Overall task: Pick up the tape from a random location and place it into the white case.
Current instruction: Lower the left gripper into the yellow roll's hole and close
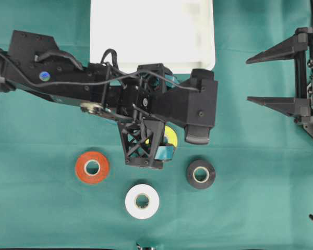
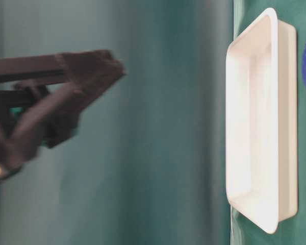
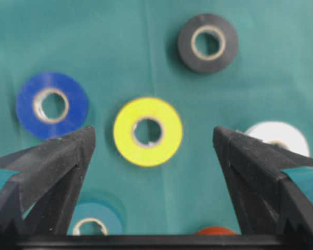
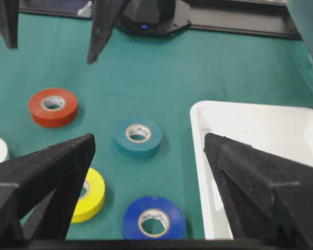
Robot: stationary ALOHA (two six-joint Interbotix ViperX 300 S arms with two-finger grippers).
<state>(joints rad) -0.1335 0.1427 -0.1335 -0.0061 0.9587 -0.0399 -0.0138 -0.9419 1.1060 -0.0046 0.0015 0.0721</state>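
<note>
The white case [image 1: 151,31] lies at the back of the green cloth, with nothing showing in the part I see; it also appears as the white case [image 4: 261,146] and the white case [image 2: 260,117]. Several tape rolls lie flat on the cloth. My left gripper [image 3: 154,131] hangs open above the yellow tape [image 3: 147,131], apart from it, fingers on either side. From overhead, the left gripper [image 1: 168,115] hides most of the yellow tape [image 1: 170,136]. My right gripper [image 1: 271,78] stands open at the right edge, holding nothing. The right gripper [image 4: 148,139] faces the rolls and the case.
Around the yellow roll lie blue tape [image 3: 52,105], black tape [image 3: 207,42], white tape [image 3: 276,136], teal tape [image 3: 92,221] and red tape [image 1: 92,167]. Blue tape [image 4: 154,217] lies closest to the case's side wall.
</note>
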